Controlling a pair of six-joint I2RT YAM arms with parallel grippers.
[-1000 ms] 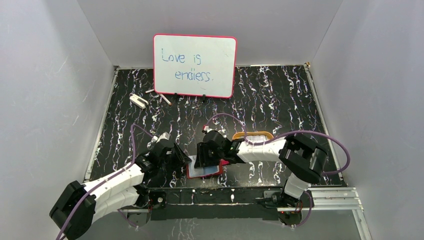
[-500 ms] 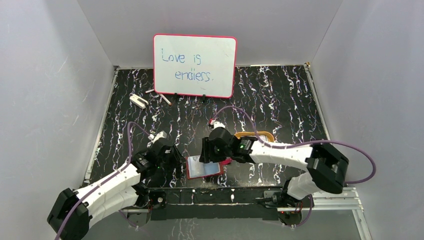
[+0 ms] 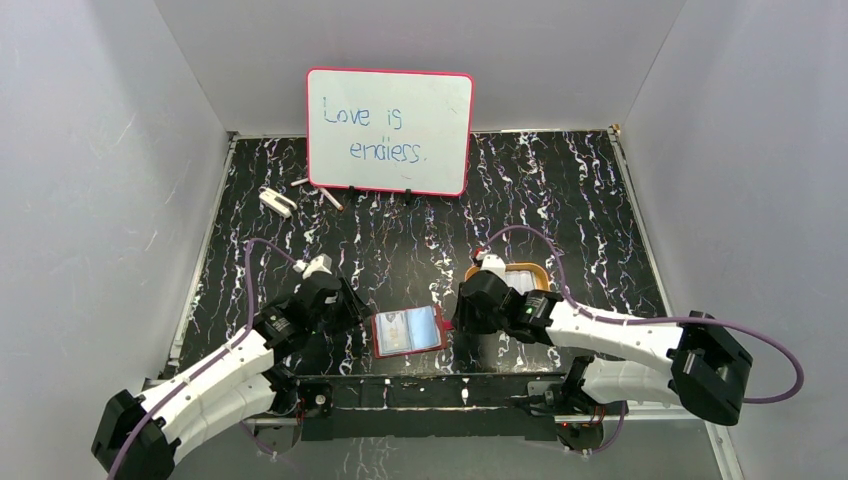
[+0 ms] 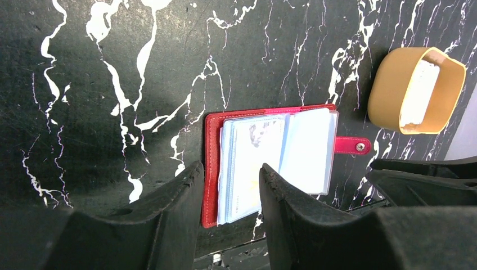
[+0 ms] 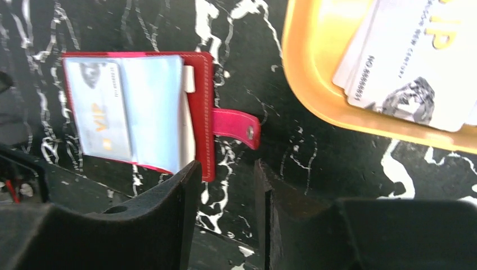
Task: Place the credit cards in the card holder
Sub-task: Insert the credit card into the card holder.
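While the red card holder (image 3: 407, 331) lay open between them, the left gripper (image 4: 230, 169) and right gripper (image 5: 226, 166) hung spread and empty, credit cards (image 5: 405, 67) stacked in the orange tray (image 5: 306, 84) nearby.

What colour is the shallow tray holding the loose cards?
Orange-yellow tray; it shows best in the right wrist view.
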